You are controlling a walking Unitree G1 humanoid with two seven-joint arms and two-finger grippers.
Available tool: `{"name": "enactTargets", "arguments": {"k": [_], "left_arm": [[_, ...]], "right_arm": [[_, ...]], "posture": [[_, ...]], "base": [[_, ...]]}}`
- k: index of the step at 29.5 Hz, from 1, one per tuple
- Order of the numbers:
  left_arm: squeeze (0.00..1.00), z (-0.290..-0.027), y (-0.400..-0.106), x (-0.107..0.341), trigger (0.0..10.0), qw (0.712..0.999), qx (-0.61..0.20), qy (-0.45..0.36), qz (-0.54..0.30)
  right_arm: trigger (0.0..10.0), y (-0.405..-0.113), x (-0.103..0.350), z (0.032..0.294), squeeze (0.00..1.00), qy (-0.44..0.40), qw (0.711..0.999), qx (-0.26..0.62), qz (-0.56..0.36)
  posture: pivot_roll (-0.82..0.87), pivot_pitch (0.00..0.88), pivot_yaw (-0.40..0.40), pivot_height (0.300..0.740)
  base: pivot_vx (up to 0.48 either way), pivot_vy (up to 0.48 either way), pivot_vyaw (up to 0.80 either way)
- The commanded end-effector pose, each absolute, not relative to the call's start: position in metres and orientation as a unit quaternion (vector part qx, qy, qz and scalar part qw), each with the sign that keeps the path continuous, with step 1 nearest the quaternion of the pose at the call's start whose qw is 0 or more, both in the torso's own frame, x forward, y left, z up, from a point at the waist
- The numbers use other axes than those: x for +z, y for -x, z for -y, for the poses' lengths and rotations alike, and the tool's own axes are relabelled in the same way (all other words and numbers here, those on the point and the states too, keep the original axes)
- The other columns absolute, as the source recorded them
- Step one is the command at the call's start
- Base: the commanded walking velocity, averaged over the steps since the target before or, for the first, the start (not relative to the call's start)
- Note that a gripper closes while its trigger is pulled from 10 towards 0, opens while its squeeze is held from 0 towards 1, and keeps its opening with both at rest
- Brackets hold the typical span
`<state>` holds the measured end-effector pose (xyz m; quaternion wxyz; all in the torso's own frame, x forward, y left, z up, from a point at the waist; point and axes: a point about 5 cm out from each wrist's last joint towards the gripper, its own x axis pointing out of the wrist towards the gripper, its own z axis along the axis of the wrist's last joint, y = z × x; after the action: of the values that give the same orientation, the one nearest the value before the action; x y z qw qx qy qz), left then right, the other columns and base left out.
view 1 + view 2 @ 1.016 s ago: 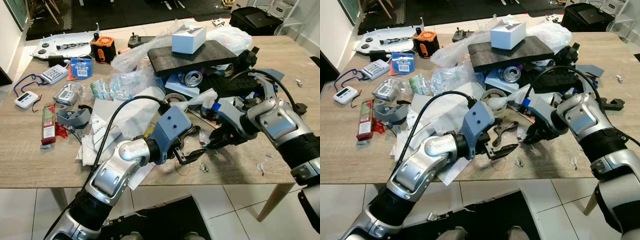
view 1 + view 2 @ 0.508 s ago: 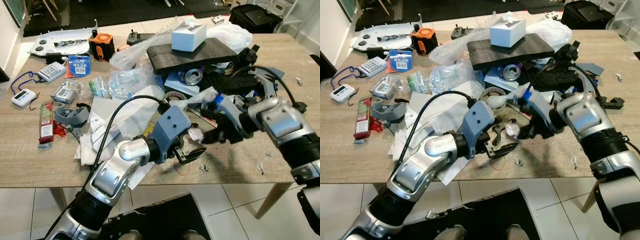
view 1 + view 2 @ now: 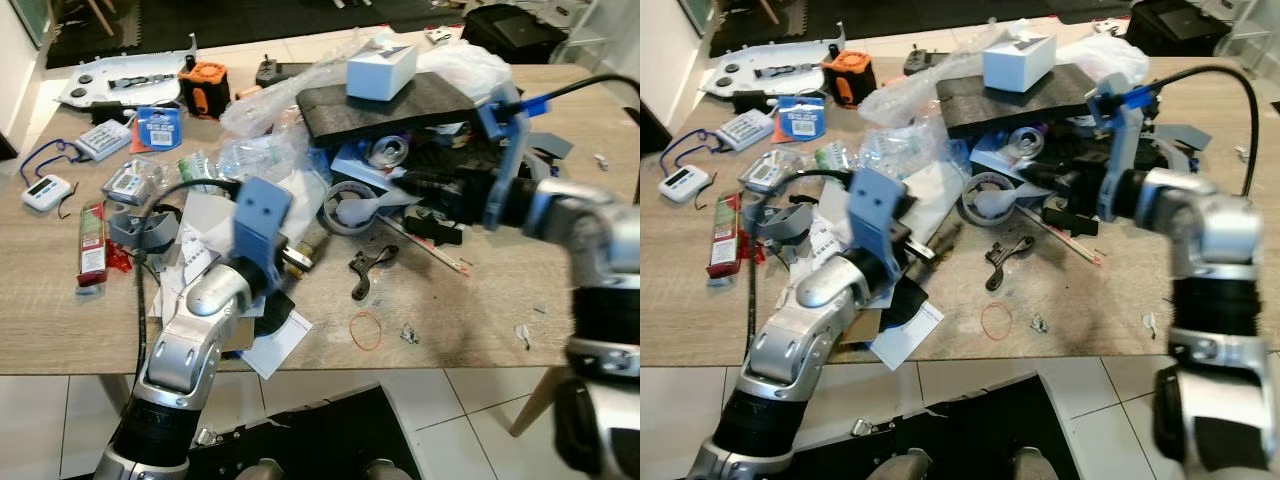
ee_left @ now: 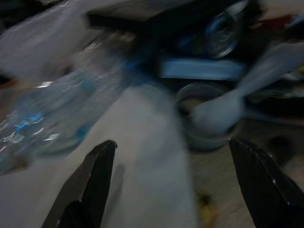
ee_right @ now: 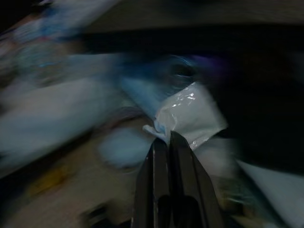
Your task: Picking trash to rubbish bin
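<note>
- Right gripper (image 5: 167, 140), fingers pressed together, pinches a crumpled white plastic scrap (image 5: 190, 116) above the clutter.
- Left gripper (image 4: 171, 180) gapes wide over white paper (image 3: 215, 225).
- Bare wooden tabletop (image 3: 480, 310) lies at four o'clock, reaching the near edge.

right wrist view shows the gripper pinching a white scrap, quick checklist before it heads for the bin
1. Right gripper shut on the white wrapper scrap: ok.
2. Scrap hanging free of the clutter pile: cannot tell, the view is blurred.
3. Left gripper open and holding nothing: ok.
4. Rubbish bin located: cannot tell.
5. Small litter left on the table, such as the rubber band and the black clip: not ok, still to pick.
</note>
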<state>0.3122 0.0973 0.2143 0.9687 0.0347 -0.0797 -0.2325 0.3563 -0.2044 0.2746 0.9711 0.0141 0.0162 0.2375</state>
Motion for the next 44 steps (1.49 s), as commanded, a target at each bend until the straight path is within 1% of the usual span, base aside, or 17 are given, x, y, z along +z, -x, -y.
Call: {"name": "enactTargets", "arguments": {"k": [1, 2, 3, 4, 5, 6, 7, 10, 13, 17, 20, 25, 28, 37, 44], "left_arm": [[0.00, -0.100, -0.310, 0.208, 10.0, 0.973, -0.216, -0.037, 0.072], [0.00, -0.100, -0.310, 0.207, 10.0, 0.975, -0.210, -0.038, 0.070], [0.00, -0.099, -0.308, 0.206, 10.0, 0.975, -0.209, -0.039, 0.069], [0.00, -0.098, -0.306, 0.205, 10.0, 0.975, -0.210, -0.039, 0.068], [0.00, -0.096, -0.305, 0.205, 10.0, 0.974, -0.212, -0.037, 0.069], [0.00, -0.096, -0.305, 0.205, 10.0, 0.974, -0.212, -0.037, 0.069], [0.00, -0.095, -0.304, 0.205, 10.0, 0.973, -0.217, -0.040, 0.070], [0.00, -0.092, -0.302, 0.206, 10.0, 0.972, -0.221, -0.041, 0.071], [0.00, -0.090, -0.302, 0.207, 10.0, 0.972, -0.222, -0.038, 0.073], [0.00, -0.084, -0.301, 0.209, 10.0, 0.969, -0.231, -0.034, 0.075], [0.00, -0.083, -0.301, 0.209, 10.0, 0.969, -0.232, -0.033, 0.076], [0.00, -0.074, -0.297, 0.208, 10.0, 0.965, -0.252, -0.020, 0.074], [0.00, -0.073, -0.298, 0.207, 10.0, 0.964, -0.254, -0.026, 0.070], [0.00, -0.077, -0.303, 0.204, 10.0, 0.968, -0.239, -0.039, 0.065], [0.00, -0.078, -0.304, 0.203, 10.0, 0.970, -0.232, -0.036, 0.063]], "right_arm": [[10.0, -0.354, 0.280, 0.210, 0.00, -0.029, 0.980, 0.193, 0.027], [10.0, -0.350, 0.282, 0.209, 0.00, -0.067, 0.981, 0.170, 0.065], [10.0, -0.345, 0.281, 0.211, 0.00, -0.072, 0.985, 0.129, 0.087], [10.0, -0.341, 0.280, 0.212, 0.00, -0.058, 0.989, 0.097, 0.101], [10.0, -0.336, 0.280, 0.213, 0.00, -0.024, 0.991, 0.065, 0.114], [10.0, -0.336, 0.280, 0.213, 0.00, -0.024, 0.991, 0.065, 0.114], [10.0, -0.331, 0.278, 0.212, 0.00, -0.025, 0.991, 0.036, 0.128], [10.0, -0.314, 0.272, 0.207, 0.00, -0.021, 0.987, -0.012, 0.159], [10.0, -0.305, 0.271, 0.204, 0.00, -0.013, 0.983, -0.035, 0.178], [10.0, -0.297, 0.267, 0.196, 0.00, -0.002, 0.983, -0.042, 0.180], [10.0, -0.296, 0.266, 0.196, 0.00, -0.002, 0.983, -0.041, 0.179], [10.0, -0.295, 0.256, 0.175, 0.00, -0.009, 0.988, -0.017, 0.155], [10.0, -0.296, 0.255, 0.168, 0.00, -0.005, 0.989, -0.006, 0.148], [10.0, -0.297, 0.248, 0.175, 0.00, -0.003, 0.992, -0.032, 0.123], [10.0, -0.292, 0.235, 0.183, 0.00, 0.001, 0.994, -0.059, 0.094]], "posture": [[-0.03, 0.237, 0.042, 0.740], [-0.02, 0.234, 0.044, 0.740], [-0.03, 0.230, 0.043, 0.740], [-0.03, 0.225, 0.045, 0.740], [-0.03, 0.225, 0.045, 0.740], [-0.03, 0.225, 0.045, 0.740], [-0.03, 0.224, 0.047, 0.740], [-0.03, 0.217, 0.050, 0.740], [-0.03, 0.217, 0.059, 0.740], [-0.04, 0.211, 0.060, 0.740], [-0.04, 0.211, 0.060, 0.740], [-0.04, 0.205, 0.065, 0.740], [-0.04, 0.205, 0.065, 0.740], [-0.04, 0.207, 0.064, 0.740], [-0.04, 0.204, 0.075, 0.740]], "base": [[0.000, 0.000, 0.00], [0.000, 0.000, 0.00], [0.000, 0.000, 0.00], [0.000, 0.000, 0.00], [0.000, 0.000, 0.00], [0.000, 0.000, 0.00], [0.000, 0.000, 0.00], [0.000, 0.000, 0.00], [0.000, 0.000, -0.71], [0.000, 0.000, -0.80], [0.000, 0.000, -0.80], [0.000, 0.000, -0.80], [0.000, 0.000, -0.80], [0.000, 0.000, -0.80], [0.000, 0.000, -0.80]]}}
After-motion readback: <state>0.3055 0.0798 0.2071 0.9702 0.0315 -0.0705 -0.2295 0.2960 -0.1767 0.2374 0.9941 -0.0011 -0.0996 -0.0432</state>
